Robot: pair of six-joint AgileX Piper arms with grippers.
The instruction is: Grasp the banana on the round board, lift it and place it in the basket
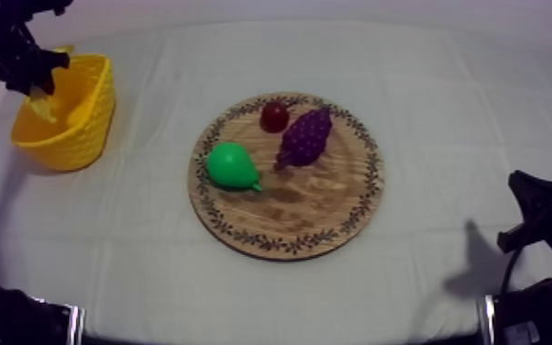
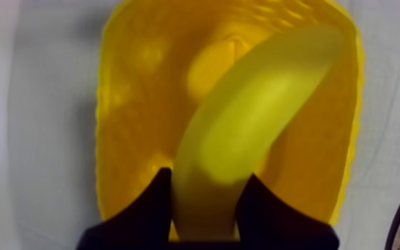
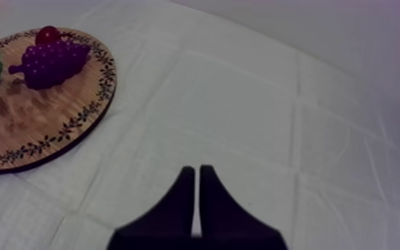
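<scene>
Left pincer [image 2: 208, 178] grips the banana [image 2: 256, 113] over the yellow basket [image 2: 129, 100] (round wooden board [image 1: 307, 206] lying well apart from it), so only the release seems left.

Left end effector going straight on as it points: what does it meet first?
Likely the inside of the yellow basket: the left end effector, shut on the banana, points into it; the banana would touch first.

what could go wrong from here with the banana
1. The banana, held by one end in the left gripper, reaches toward the far rim of the yellow basket; released now, it might lodge there or tip out.
2. The gripper is close to the basket wall and could nudge it when lifting away.
</scene>
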